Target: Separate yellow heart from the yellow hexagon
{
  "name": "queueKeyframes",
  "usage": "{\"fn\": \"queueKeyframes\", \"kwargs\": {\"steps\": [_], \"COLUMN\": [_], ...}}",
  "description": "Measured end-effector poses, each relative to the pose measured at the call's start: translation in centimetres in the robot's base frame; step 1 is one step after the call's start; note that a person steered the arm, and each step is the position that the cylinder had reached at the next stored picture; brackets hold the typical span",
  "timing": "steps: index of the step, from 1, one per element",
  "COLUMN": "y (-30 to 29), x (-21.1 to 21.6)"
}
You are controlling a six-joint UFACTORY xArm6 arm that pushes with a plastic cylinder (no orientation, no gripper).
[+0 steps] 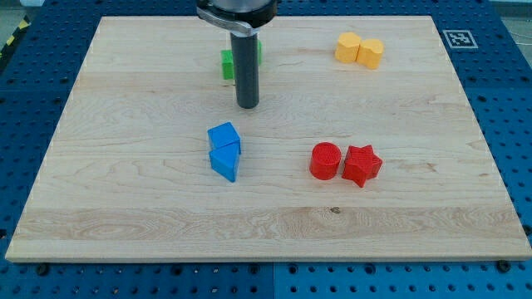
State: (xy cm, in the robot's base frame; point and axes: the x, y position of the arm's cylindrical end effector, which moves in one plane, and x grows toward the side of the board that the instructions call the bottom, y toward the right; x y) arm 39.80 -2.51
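The yellow heart [348,47] and the yellow hexagon [371,52] sit side by side, touching, near the view's top right of the wooden board [125,199]. The hexagon is on the left, the heart on the right. My tip [248,106] rests on the board left of and below the yellow pair, well apart from them. The rod rises from it to the view's top edge.
A green block [228,63] lies just behind the rod, partly hidden by it. Two blue blocks [224,151] touch each other below the tip. A red cylinder [326,160] and a red star [362,164] touch at the lower right.
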Motion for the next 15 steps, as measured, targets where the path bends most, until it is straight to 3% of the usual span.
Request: {"fn": "queueKeyframes", "kwargs": {"steps": [4, 7, 9, 10, 15], "y": [13.0, 21.8, 22.7, 22.7, 21.1], "x": [-0.8, -5.4, -12.5, -13.9, -13.1]}}
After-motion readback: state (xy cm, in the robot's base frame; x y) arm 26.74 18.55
